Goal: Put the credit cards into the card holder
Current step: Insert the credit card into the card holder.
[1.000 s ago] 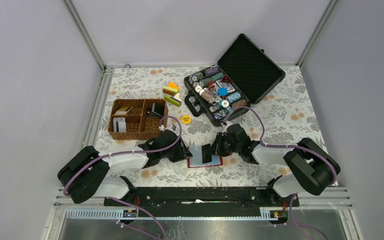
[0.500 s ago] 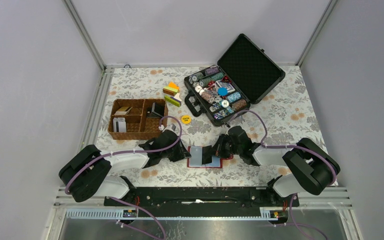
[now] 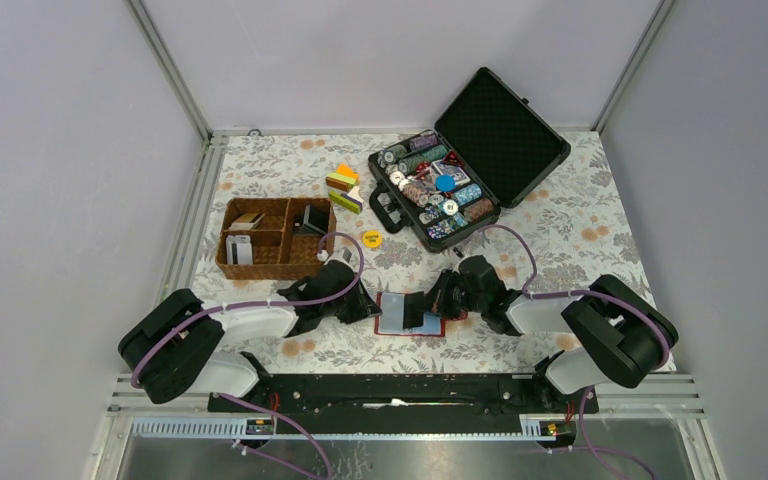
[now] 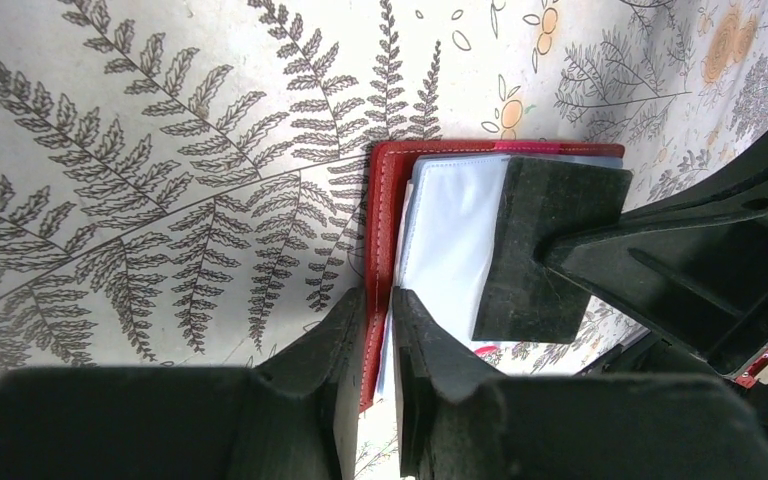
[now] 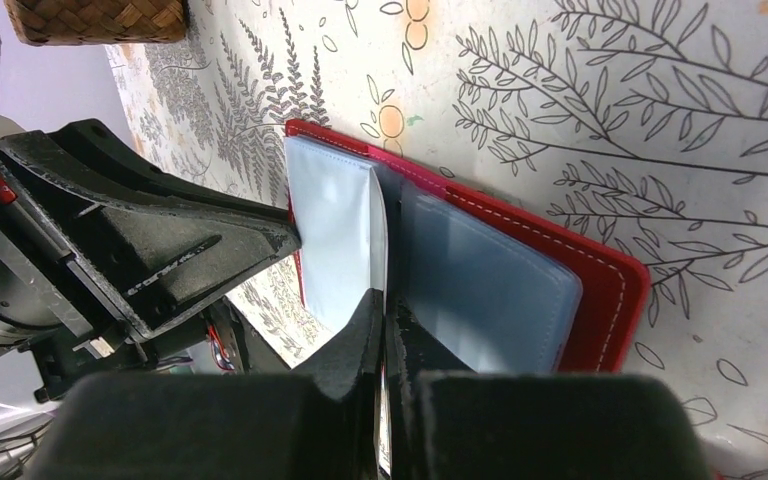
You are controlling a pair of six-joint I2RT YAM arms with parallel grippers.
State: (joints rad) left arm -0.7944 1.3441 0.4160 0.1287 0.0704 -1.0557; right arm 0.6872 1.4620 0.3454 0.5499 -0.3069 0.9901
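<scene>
bench (image 3: 570,235): pale cloth printed with grey ferns and orange flowers, closed in by grey walls and metal rails.
card holder (image 3: 410,320): red with white stitching, lying open on the bench at the near middle, between the two arms; its clear inner leaves show light blue.
left fingers (image 4: 352,318): at the card holder's left edge, drawn in to a narrow gap with the red cover rim pinched in it, so they are grasping the card holder.
right fingers (image 5: 365,330): reaching in from the card holder's right side to its fold, clenched tight on a thin pale inner leaf; in the left wrist view a broad black rectangle shows inside the card holder.
other leaf: in the right wrist view a second clear pocket lies flat over the card holder's right cover.
credit cards (image 3: 240,248): well apart from the card holder; small flat pieces, whitish, tan and dark, sit in separate compartments of the wicker basket, too small to tell more.
wicker basket (image 3: 280,270): brown, beyond the card holder and to its left.
black case (image 3: 500,125): beyond the card holder and to its right, open, with the foam-lined lid tipped back.
poker chips (image 3: 430,190): packed in rows in the black case's tray.
yellow chip (image 3: 371,238): alone on the bench, just beyond the card holder's left half.
coloured blocks (image 3: 345,187): small cluster farther beyond the card holder, past the yellow chip.
</scene>
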